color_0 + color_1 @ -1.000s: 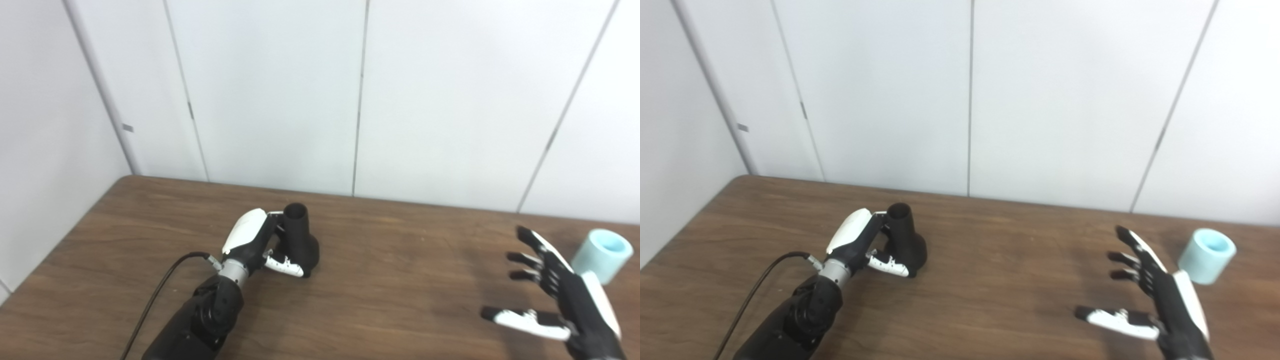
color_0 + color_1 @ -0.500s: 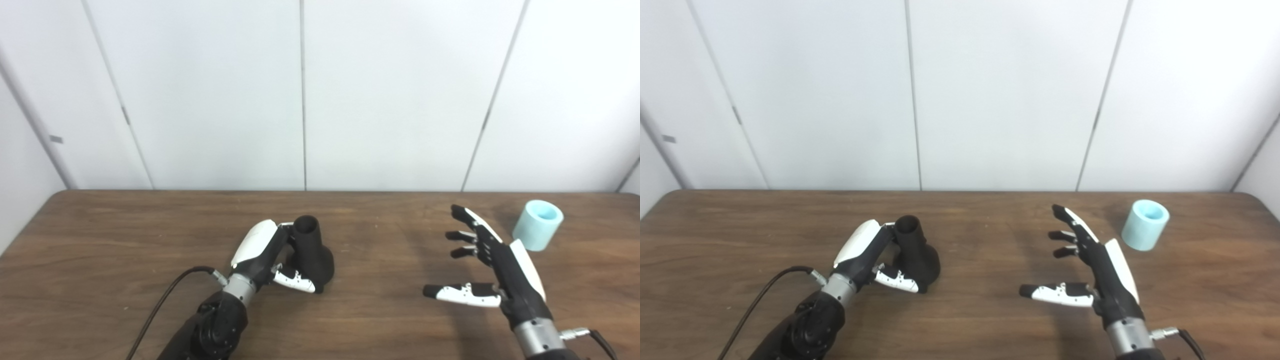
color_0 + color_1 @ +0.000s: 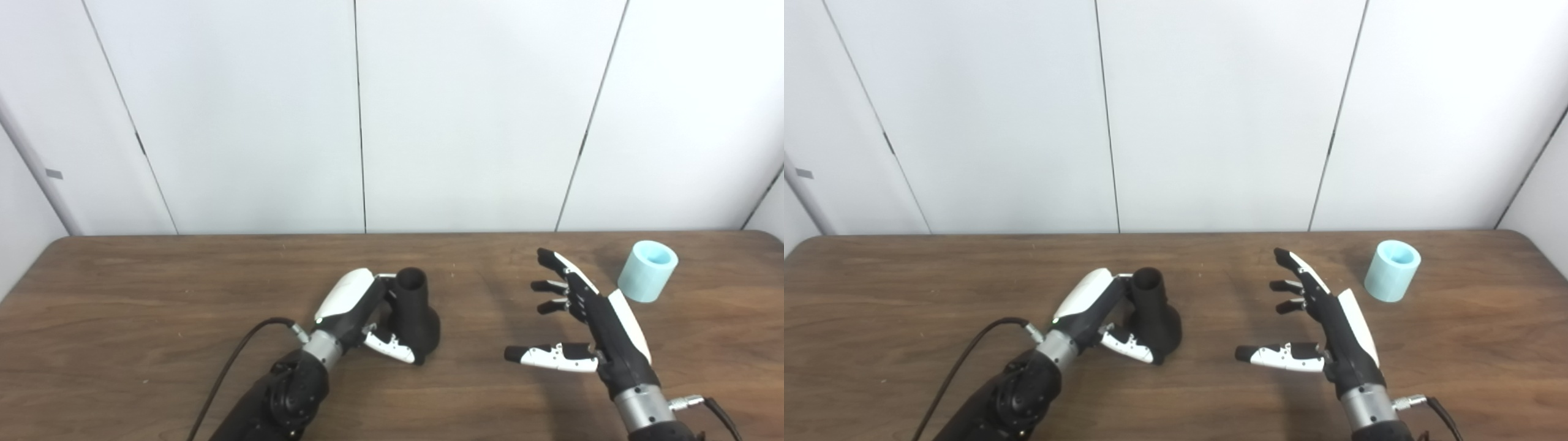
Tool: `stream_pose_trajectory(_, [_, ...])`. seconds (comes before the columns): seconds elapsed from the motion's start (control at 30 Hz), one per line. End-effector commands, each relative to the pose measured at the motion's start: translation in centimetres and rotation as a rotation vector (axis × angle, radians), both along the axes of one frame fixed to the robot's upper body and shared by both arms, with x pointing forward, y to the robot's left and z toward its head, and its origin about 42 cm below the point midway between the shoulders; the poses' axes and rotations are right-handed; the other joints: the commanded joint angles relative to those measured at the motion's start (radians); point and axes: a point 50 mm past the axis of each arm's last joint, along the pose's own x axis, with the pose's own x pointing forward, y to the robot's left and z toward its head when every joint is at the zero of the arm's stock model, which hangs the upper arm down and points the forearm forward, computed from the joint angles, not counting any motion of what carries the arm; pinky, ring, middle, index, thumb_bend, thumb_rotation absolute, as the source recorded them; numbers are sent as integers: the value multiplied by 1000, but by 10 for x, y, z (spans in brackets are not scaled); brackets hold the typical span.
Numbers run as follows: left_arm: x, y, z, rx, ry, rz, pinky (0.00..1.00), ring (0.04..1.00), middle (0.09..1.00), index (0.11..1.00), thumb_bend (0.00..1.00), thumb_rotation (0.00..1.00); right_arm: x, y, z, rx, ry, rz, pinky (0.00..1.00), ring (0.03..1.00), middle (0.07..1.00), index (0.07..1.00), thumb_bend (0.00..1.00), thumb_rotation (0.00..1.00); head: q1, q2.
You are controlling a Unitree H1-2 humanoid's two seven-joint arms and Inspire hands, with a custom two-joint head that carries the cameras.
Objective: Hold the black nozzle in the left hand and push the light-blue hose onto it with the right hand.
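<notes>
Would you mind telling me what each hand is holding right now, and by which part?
The left hand grips the black nozzle around its body, below the open mouth. The right hand is open and holds nothing; the hose stands apart.

A brown wooden table (image 3: pixel 153 318) carries an upright black nozzle (image 3: pixel 416 312) and, well apart, a light-blue hose (image 3: pixel 647 279).

A plain test room or lab, by its looks: a bare wood-grain surface (image 3: pixel 153 294) stands against white wall panels (image 3: pixel 245 110) split by thin dark seams, with no furnishings or decoration. A black cable (image 3: pixel 233 361) trails along the robot's left arm.
</notes>
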Motion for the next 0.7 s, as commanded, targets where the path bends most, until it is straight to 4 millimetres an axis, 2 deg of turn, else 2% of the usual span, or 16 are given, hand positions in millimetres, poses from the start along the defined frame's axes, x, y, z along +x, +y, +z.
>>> stream_pose_trajectory(0.0, [-11, -21, -22, 66, 104, -79, 846, 564, 483, 489, 526, 0, 4, 5, 20, -2, -98, 12, 623, 769, 902, 895, 732, 102, -3, 0])
stream_pose_trajectory(0.2, [-7, -28, -27, 87, 111, -77, 841, 567, 494, 482, 526, 0, 5, 0, 21, -8, -96, 5, 625, 768, 902, 895, 733, 101, -21, -10])
stream_pose_trajectory(0.33, [-4, -26, -33, 152, 116, -74, 844, 577, 496, 480, 525, 0, 6, -13, 30, -4, -114, -17, 570, 746, 888, 901, 737, 124, -21, -10])
stream_pose_trajectory(0.4, [-3, -23, -36, 174, 127, -72, 849, 585, 495, 480, 526, 0, 7, -24, 37, -19, -130, -31, 538, 737, 881, 908, 742, 139, -65, -33])
stream_pose_trajectory(0.53, [-5, -16, -41, 181, 132, -67, 852, 586, 490, 484, 526, 0, 14, -53, 67, -93, -189, -41, 512, 720, 869, 910, 754, 159, -101, -54])
stream_pose_trajectory(0.6, [-6, -11, -45, 183, 135, -68, 856, 586, 488, 486, 526, 0, 19, -67, 89, -160, -224, -43, 486, 669, 831, 910, 758, 166, -172, -76])
stream_pose_trajectory(0.63, [-6, -8, -47, 183, 139, -67, 857, 586, 488, 486, 526, 0, 24, -74, 101, -201, -234, -47, 481, 651, 816, 910, 758, 165, -172, -76])
stream_pose_trajectory(0.67, [-6, -5, -49, 182, 143, -65, 859, 587, 488, 486, 526, 0, 29, -83, 112, -250, -237, -55, 482, 640, 801, 908, 760, 163, -202, -93])
